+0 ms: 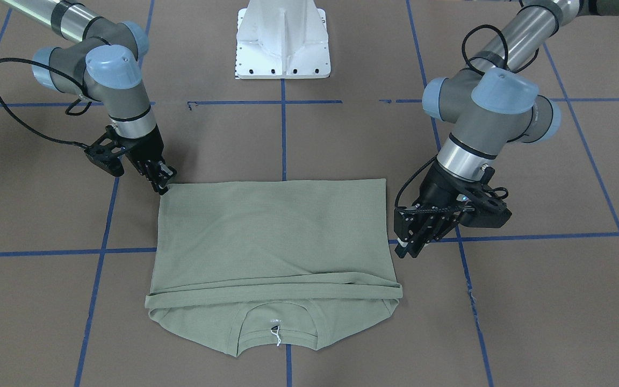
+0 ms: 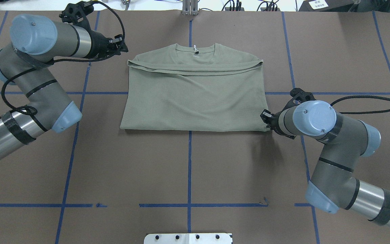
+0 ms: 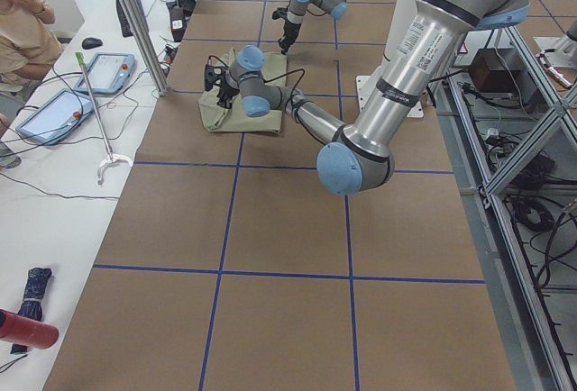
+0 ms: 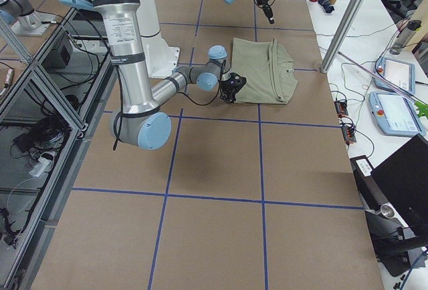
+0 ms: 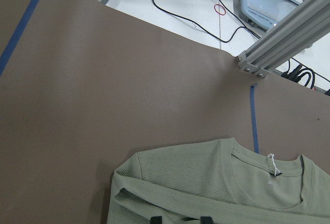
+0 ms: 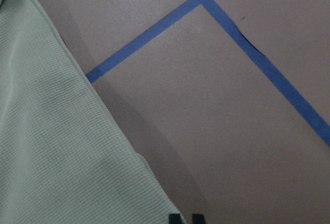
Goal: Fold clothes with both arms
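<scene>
The sage-green shirt (image 2: 195, 98) lies flat on the brown table, its lower half folded up over the chest. Its neck and white tag (image 2: 195, 51) point away from the robot. My right gripper (image 1: 165, 185) is down at the folded edge's near corner. In the right wrist view its fingertips (image 6: 185, 219) stand almost together at the cloth's edge (image 6: 51, 146), closing on that corner. My left gripper (image 1: 409, 248) hovers just off the shirt's side near the shoulder (image 5: 216, 188). It is open with nothing between its fingers.
Blue tape lines (image 2: 190, 169) grid the table. The white base pedestal (image 1: 282, 40) stands at the robot's side. Beyond the far edge there is an aluminium post (image 5: 278, 43), along with cables and tablets (image 3: 104, 71). A seated person (image 3: 18, 22) is there too.
</scene>
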Controlling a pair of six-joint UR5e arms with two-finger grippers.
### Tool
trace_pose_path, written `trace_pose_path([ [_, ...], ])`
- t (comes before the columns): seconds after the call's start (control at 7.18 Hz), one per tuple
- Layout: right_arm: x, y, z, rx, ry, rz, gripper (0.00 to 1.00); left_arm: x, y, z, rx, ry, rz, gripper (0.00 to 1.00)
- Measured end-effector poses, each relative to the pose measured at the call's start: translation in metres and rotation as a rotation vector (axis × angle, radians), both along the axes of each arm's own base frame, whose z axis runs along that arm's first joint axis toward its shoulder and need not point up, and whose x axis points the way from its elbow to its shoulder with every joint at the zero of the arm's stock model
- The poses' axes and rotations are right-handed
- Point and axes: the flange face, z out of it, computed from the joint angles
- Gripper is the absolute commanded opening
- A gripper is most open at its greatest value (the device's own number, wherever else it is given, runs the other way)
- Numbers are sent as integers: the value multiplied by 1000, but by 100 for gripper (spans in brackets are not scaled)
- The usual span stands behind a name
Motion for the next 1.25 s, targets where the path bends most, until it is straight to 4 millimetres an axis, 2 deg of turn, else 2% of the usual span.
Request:
trace_pose_path([
  [0.28, 9, 10, -5, -4, -20, -18, 0, -1, 1, 0, -5, -4, 0, 37],
  [0.42, 20, 29, -10, -3, -39, -41, 0, 0, 1, 0, -6, -5, 1, 37],
  [0.56, 30, 59, -16, -10, -60, -70, 0, 0, 2, 0, -7, -3, 3, 37],
  [0.84, 42, 138, -15, -51, -71, -162, 0, 3, 8, -8, -4, 15, 25, 37],
  [1.11, 48, 219, -15, -83, -63, -312, 0, 1, 29, -18, -10, 65, 124, 39],
  [1.25, 43, 264, -24, -117, -79, -389, 0, -2, 41, -25, -10, 92, 182, 39],
])
